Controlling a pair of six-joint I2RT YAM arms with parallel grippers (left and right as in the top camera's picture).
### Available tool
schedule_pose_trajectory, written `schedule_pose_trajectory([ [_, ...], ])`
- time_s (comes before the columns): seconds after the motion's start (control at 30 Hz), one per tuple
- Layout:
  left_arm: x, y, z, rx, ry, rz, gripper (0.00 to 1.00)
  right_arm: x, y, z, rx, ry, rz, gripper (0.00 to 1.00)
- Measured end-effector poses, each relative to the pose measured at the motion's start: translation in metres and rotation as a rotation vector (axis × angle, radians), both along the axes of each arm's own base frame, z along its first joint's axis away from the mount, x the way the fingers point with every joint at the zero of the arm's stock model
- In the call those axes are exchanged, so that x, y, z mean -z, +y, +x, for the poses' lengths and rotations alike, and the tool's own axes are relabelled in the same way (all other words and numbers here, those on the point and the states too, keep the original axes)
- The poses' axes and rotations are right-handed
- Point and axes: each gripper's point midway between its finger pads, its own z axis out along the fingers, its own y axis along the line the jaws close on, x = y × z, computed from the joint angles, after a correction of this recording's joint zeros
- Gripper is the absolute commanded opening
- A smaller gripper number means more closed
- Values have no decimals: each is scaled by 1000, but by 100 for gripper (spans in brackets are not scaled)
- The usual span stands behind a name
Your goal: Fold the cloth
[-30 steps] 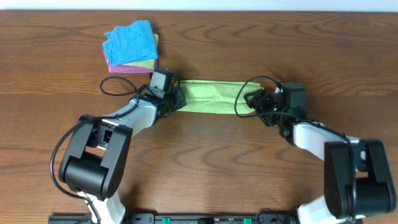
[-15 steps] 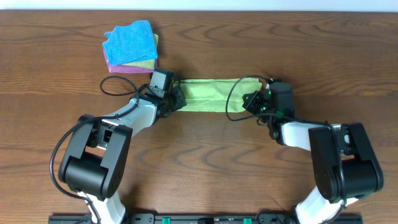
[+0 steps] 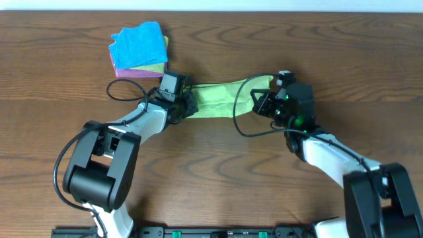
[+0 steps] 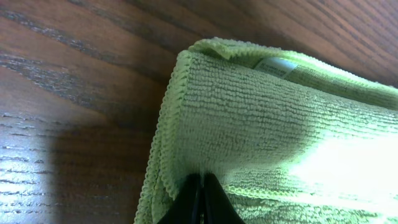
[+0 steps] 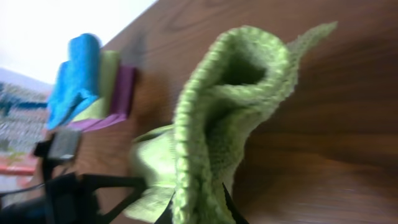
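Your right gripper (image 5: 198,211) is closed on the right end of the green cloth (image 3: 215,99) and holds it raised off the table (image 3: 370,53), probably to carry it over leftward. Your left gripper (image 4: 199,198) pinches the other end as an anchor, near the stack of folded cloths (image 3: 139,49).

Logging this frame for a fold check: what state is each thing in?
green cloth: folded into a strip, pinched at both ends, right end lifted.
left gripper: shut on the cloth's left end.
right gripper: shut on the cloth's right end.
cloth stack: folded, piled.
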Motion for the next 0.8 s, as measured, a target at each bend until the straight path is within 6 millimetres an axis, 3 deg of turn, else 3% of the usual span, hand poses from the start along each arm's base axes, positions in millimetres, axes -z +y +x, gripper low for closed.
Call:
schedule_pose_trajectory([
  [0.2, 0, 0, 0, 0, 1, 1, 6, -7, 30, -10, -73, -17, -3, 1],
  [0.53, 0, 0, 0, 0, 1, 1, 6, -40, 74, -2, -123, -96, -10, 1],
  [0.8, 0, 0, 0, 0, 2, 1, 6, -14, 107, 14, -170, -29, -44, 1],
])
